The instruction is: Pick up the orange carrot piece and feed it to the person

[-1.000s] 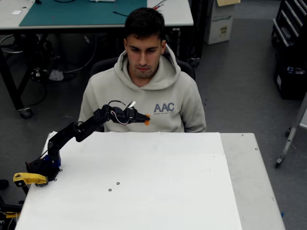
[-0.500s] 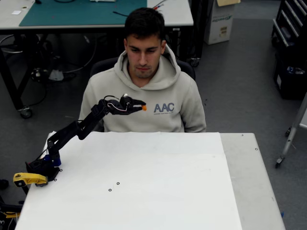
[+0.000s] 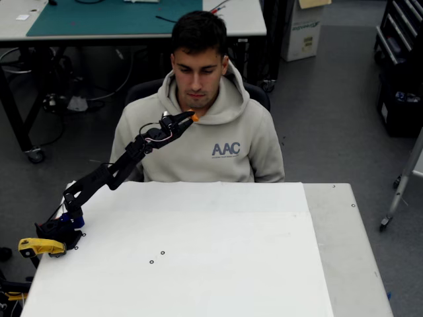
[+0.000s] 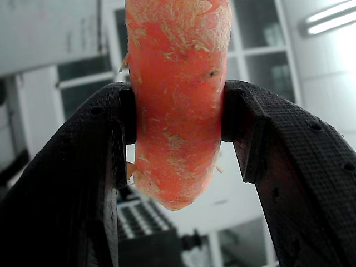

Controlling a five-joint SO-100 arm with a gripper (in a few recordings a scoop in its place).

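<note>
My black gripper [image 3: 188, 117] is shut on the orange carrot piece [image 3: 194, 117], held up in the air in front of the person [image 3: 198, 125] seated behind the white table [image 3: 218, 251]. The carrot tip sits just below the person's chin, at the collar of the grey hooded sweatshirt. In the wrist view the carrot piece [image 4: 177, 100] stands pinched between the two black fingers [image 4: 83, 183], with my gripper [image 4: 178, 119] clamped on its middle. The arm stretches up from its base at the table's left edge.
A yellow tool-like part [image 3: 39, 247] lies by the arm's base [image 3: 63, 228] at the table's left edge. Behind the person stands a desk with a green mat [image 3: 112, 16]. Dark shelving [image 3: 400, 59] is at the right.
My gripper has risen with the carrot piece from chest height toward the person's chin, and the arm has stretched out further.
</note>
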